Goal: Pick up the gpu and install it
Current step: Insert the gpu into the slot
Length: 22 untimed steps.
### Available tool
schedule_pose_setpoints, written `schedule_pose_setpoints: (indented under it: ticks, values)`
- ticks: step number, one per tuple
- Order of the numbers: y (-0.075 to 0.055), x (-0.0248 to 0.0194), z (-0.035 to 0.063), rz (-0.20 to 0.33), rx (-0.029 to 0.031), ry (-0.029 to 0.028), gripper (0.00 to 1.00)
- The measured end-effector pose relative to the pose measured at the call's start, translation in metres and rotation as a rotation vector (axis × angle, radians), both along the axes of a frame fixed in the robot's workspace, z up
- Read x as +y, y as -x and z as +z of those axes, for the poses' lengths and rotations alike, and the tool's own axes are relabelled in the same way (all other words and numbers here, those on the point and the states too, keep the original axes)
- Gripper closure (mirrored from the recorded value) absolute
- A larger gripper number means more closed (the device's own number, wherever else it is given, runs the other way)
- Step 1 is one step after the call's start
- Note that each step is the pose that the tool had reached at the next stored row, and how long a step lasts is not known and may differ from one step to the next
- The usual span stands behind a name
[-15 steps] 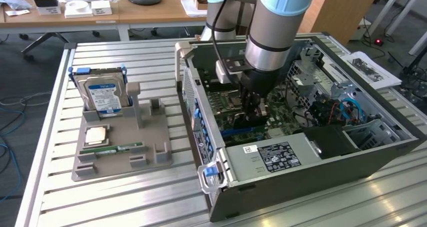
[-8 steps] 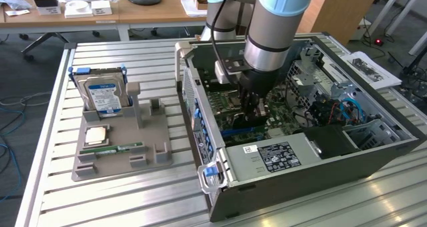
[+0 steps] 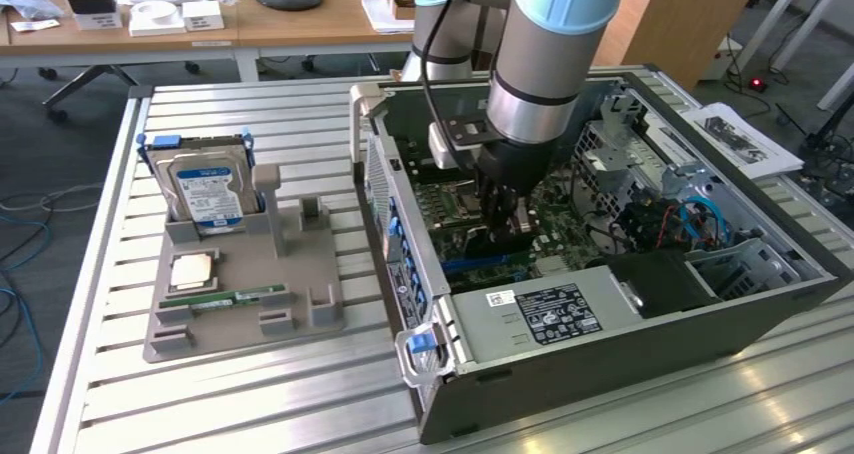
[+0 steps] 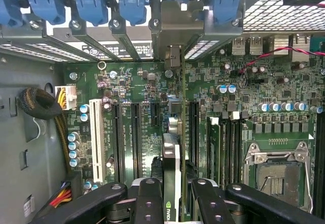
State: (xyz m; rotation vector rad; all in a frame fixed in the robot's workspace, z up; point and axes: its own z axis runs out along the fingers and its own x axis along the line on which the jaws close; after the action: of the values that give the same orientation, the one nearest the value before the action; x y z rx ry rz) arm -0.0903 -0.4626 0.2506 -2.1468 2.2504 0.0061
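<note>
My gripper [image 3: 505, 226] reaches down into the open computer case [image 3: 641, 359], over the motherboard [image 4: 132, 82]. It is shut on the gpu [image 4: 172, 150], a thin dark card seen edge-on between the two black fingers [image 4: 150, 201]. The card runs from the fingers to its grey metal bracket [image 4: 175, 31] at the case's rear slot openings. It stands upright in line with the black expansion slots [image 4: 136, 137]. Whether its edge sits in a slot is hidden by the card itself. In the exterior view the arm covers most of the card.
Blue slot latches [image 4: 91, 3] line the rear wall. A white slot [image 4: 95, 132], a cable bundle [image 4: 38, 104] and the CPU socket [image 4: 277, 168] flank the card. Outside the case, a grey holder [image 3: 307, 319] carries a hard drive [image 3: 207, 189], a processor chip [image 3: 191, 271] and a green memory stick [image 3: 227, 298].
</note>
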Motion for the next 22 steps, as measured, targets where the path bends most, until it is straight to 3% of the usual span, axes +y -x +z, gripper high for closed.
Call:
schedule_pose_setpoints:
  ticks: [6, 10, 22]
  values:
    - [0.0, 0.0, -0.0004, 0.0, 0.0001, -0.0006, 0.73]
    - [0.0001, 0.0001, -0.0004, 0.0, -0.0001, -0.0124, 0.73]
    - [0.0001, -0.0022, -0.0004, 0.0, -0.0001, -0.0134, 0.73]
